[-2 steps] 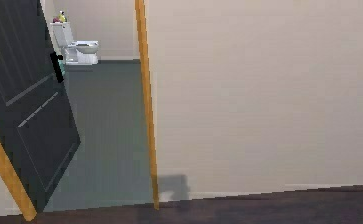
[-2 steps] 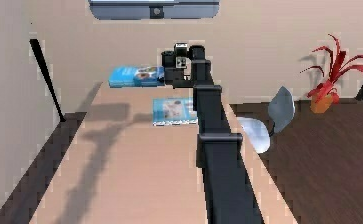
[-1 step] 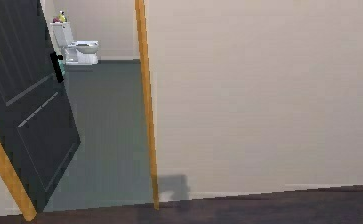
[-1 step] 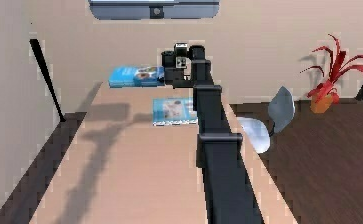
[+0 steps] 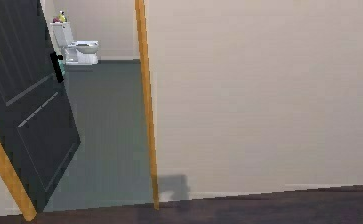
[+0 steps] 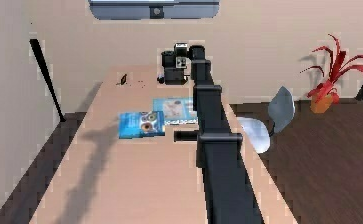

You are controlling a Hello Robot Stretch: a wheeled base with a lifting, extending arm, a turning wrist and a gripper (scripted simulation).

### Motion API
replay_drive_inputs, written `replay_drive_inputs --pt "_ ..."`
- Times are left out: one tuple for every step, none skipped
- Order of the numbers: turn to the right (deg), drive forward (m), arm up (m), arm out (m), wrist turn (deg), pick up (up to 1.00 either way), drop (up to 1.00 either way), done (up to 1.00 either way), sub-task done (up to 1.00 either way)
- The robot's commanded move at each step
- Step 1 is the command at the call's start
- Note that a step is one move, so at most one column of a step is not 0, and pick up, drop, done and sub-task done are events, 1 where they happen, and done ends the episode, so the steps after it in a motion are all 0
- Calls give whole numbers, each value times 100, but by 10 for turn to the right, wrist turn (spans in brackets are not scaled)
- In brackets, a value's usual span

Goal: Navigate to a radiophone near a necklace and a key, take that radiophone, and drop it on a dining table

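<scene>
Honestly, the risky bit is all at the far end. Closest to us, the arm (image 6: 217, 150) reaches out over the worktop (image 6: 99, 175), right by a couple of blue booklets (image 6: 152, 122) lying flat. A sideways swing could brush them and shove them toward the edge.

Further out, the claw (image 6: 172, 68) sits at a dark boxy clump (image 6: 179, 52) with pale patches, standing near the worktop's far edge. Our guess is that's the radiophone. With that clump right at it, we can't tell whether the claw grips it or holds anything at all. If the grip is off, a lift could tip the thing or knock it toward the wall behind. Left of it lies a thin dark squiggle (image 6: 124, 78), maybe the necklace but too small to say, and easy to drag along.

Room-wise, a white chair (image 6: 269, 118) stands close at the worktop's right side, with a red plant (image 6: 329, 68) well beyond. Ahead of the base we see a strip of dark floor (image 5: 289, 205), then a plain wall (image 5: 259, 90) and an orange door frame (image 5: 147, 100). A dark door (image 5: 29, 110) stands open onto a room with a toilet (image 5: 79, 45). Driving room ahead looks tight, so we'd guess turning comes first.
</scene>
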Motion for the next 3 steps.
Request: replay_drive_inputs --pt "0 0 4 0 0 0 0 0 0" --pt "0 0 0 -8 0 0 0 0 0" --pt "0 0 0 0 0 0 0 100 0"
